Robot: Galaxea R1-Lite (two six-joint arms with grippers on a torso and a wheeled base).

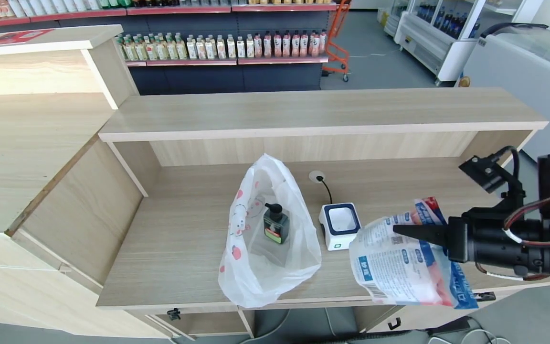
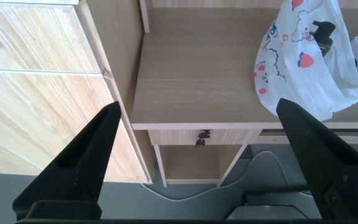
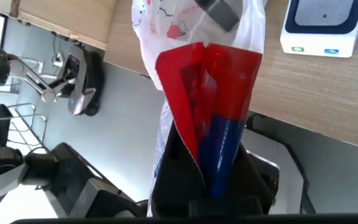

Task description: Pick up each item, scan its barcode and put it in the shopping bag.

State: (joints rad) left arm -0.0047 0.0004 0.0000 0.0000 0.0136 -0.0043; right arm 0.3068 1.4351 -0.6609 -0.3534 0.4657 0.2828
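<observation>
Head view: we judge one item done, a dark bottle (image 1: pixel 275 224) inside the shopping bag (image 1: pixel 246 267) on the surface (image 1: pixel 184 229). Our right gripper (image 1: pixel 401 232) holds a packet (image 1: pixel 394 267) aloft just beside the scanner (image 1: pixel 340 222); bagging it is not yet done. Left wrist view: our left gripper (image 2: pixel 197 104) has its fingers spread wide, empty. Right wrist view: the fingers pinch the packet.

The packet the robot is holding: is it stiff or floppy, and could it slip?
Probably floppy: the packet sags and creases below the jaws. Likely light, since one pinch near its edge holds it up. Its plastic-looking film may be slippery.
</observation>
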